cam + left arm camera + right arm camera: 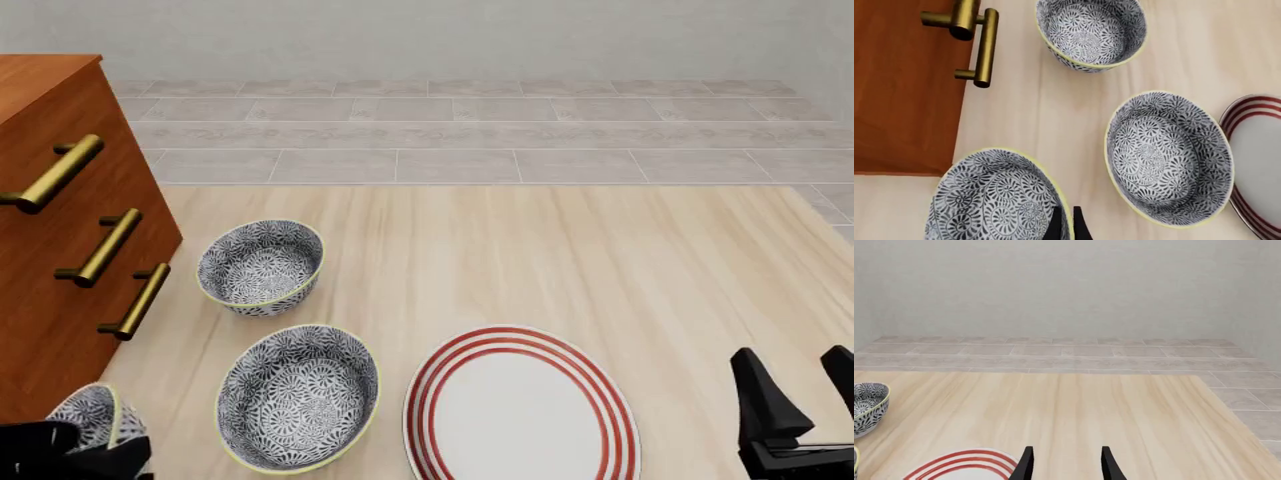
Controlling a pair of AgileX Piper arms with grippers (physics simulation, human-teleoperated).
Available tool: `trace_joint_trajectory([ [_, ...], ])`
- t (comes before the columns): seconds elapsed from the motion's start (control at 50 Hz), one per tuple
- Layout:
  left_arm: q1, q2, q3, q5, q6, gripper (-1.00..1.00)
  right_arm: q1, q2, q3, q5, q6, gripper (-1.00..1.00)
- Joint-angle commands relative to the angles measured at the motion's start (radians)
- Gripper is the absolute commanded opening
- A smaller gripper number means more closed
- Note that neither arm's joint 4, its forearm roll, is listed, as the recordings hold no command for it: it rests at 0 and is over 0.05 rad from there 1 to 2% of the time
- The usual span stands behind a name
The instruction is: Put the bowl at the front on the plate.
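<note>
The left gripper [1066, 225] sits at the rim of the front bowl [997, 197], its two dark fingers drawn close with the thin bowl wall seeming to pass between them, so it looks pinched on that rim; only the fingertips show, so the contact is not fully clear. In the front view this gripper [67, 450] is a dark mass at the lower left corner, overlapping the same bowl [87, 415].

That bowl is round and deep, covered inside with a dense dark-blue-and-white floral pattern and edged by a thin yellow-green rim. It stands on the light wooden table [534, 260] just beside the brown cabinet [54, 250] with brass handles [100, 247], nearest the camera of three matching bowls. The middle bowl [298, 397] lies just beside the plate [521, 410], a large flat white round with three red rings at its edge. The far bowl [262, 266] stands farther back.

The right gripper [798, 405] hovers at the table's right, fingers spread apart and holding nothing.
</note>
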State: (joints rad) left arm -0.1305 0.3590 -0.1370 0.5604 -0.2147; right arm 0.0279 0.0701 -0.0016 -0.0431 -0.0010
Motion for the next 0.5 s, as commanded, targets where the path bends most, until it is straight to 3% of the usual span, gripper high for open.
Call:
trace_joint_trajectory([
  [0.02, 0.01, -0.051, -0.076, 0.056, -0.002, -1.0, 0.002, 0.001, 0.0, 0.0, -0.003, 1.0],
  [0.34, -0.005, -0.086, -0.192, 0.113, -0.026, -1.0, 0.004, 0.013, 0.001, -0.01, -0.009, 1.0],
  [0.5, -0.026, -0.09, -0.232, 0.111, 0.003, -1.0, 0.005, 0.014, 0.001, -0.01, -0.012, 1.0],
])
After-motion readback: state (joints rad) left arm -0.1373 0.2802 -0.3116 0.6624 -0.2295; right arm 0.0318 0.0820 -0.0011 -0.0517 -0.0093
